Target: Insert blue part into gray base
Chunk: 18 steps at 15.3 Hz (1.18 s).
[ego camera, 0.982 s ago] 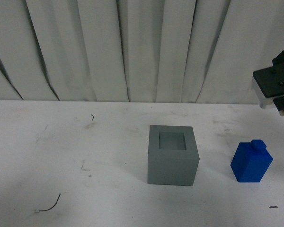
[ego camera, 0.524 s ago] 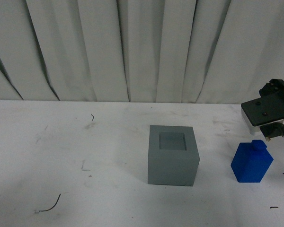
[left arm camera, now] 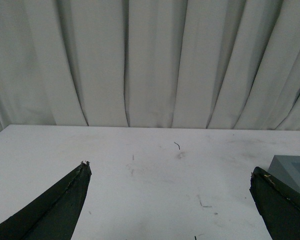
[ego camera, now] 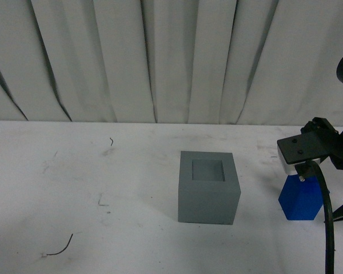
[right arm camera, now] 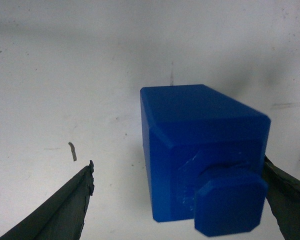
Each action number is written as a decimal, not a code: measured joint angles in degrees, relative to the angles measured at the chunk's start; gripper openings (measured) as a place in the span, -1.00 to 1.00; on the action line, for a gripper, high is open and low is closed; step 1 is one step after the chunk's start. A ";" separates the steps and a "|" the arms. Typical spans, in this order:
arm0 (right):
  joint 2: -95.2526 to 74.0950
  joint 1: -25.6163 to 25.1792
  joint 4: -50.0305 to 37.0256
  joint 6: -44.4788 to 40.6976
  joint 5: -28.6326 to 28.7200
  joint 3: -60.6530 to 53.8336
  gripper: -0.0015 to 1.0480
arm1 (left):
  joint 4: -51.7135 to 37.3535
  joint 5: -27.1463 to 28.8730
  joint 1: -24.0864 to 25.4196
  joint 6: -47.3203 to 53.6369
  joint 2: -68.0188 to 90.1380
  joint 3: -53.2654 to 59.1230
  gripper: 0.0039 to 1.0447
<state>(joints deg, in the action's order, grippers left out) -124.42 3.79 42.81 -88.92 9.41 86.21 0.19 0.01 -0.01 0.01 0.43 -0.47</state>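
We judge the task to be at its opening step, with nothing inserted yet. The gray base stands near the middle of the table, and the square recess in its top face is empty. Taking the curtain side as twelve o'clock, the blue part rests on the table at about three o'clock from the base, apart from it. The right gripper hangs directly over the blue part. In the right wrist view its jaws are spread with one finger on each side of the block, and the small knob faces the camera. One finger looks very close to the block's edge, though we cannot tell if it touches, and we see no grasp yet. The left gripper is also spread wide and holds nothing, and it is held back high above the table, pointing level toward the curtain. What remains is closing on the block, lifting it, carrying it over the recess and lowering it in.
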 joint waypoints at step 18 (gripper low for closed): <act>4.63 0.35 7.37 1.29 6.40 4.33 -0.10 | 0.00 0.00 0.00 0.00 0.00 0.00 0.88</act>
<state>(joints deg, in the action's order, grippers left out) -119.79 4.14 50.17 -87.64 15.81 90.54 0.19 0.01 -0.01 0.01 0.43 -0.47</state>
